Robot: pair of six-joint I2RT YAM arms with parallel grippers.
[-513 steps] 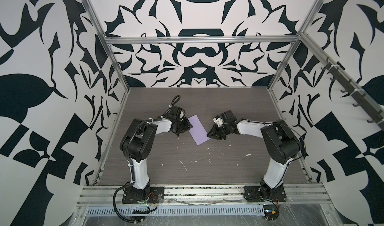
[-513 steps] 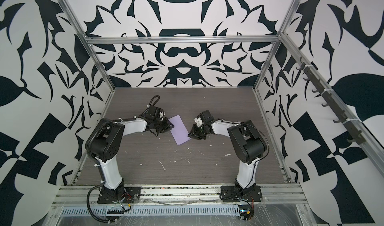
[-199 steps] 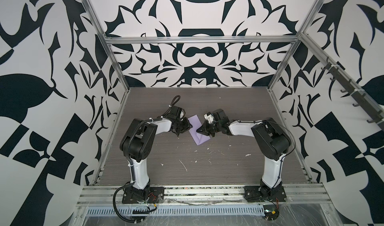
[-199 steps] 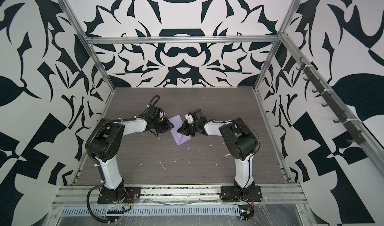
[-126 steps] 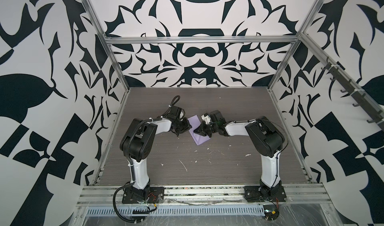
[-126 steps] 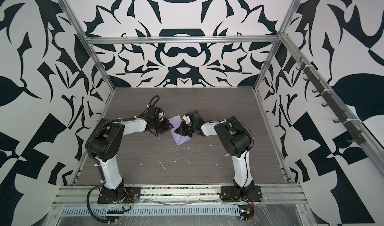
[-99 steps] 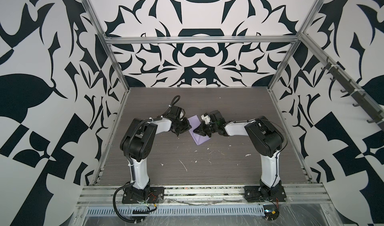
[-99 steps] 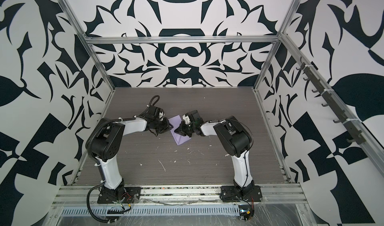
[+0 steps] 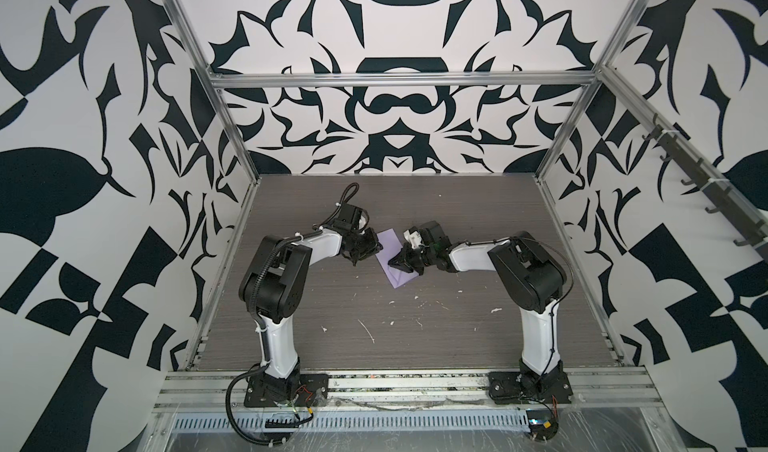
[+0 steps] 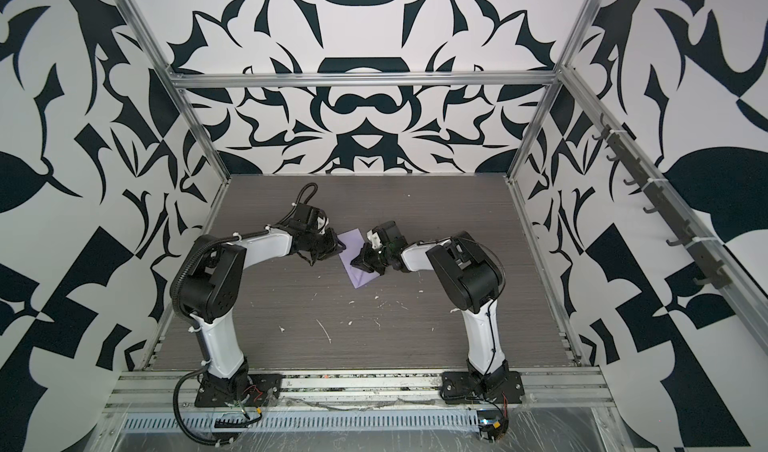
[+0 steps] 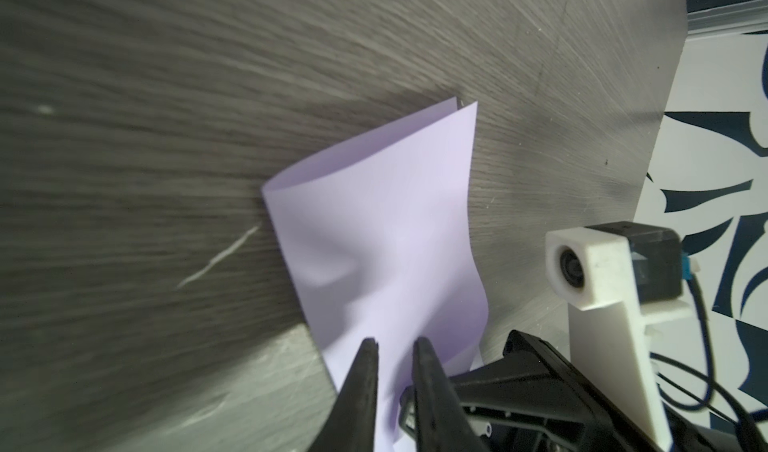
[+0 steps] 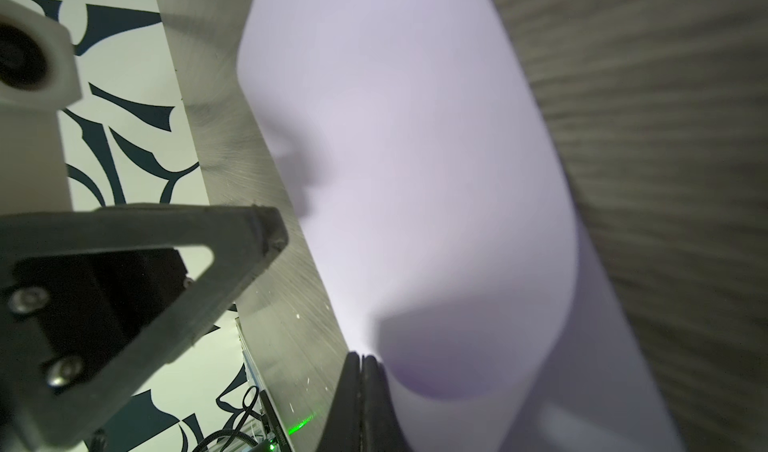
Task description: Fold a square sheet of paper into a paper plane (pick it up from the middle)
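Seen from above, two black-and-white robot arms met near the middle of a grey wood-grain tabletop (image 9: pixel 415 346), inside a booth with bold black-and-white patterned walls. Between them lay the square sheet of paper (image 9: pixel 390 242), lilac and doubled over into a narrow rectangle set at a slant. The work looked to be at a corner fold, far from a finished plane. The right gripper (image 9: pixel 392 263) reached over the sheet with its jaws pressed together and their tip down on the paper, probably to hold the near corner and fold it in. The left gripper (image 11: pixel 394 346) sat at the sheet's opposite long side, its jaws a narrow gap apart above the paper. Whether any layer lay between them could not be told. In the left wrist view the upper layer bulged and rippled, and one edge curled over as a soft loop rather than a sharp crease, so the fold seemed to need more pressing. Small white flecks (image 9: pixel 368 332) dotted the tabletop nearer the arm bases, well apart from the sheet.
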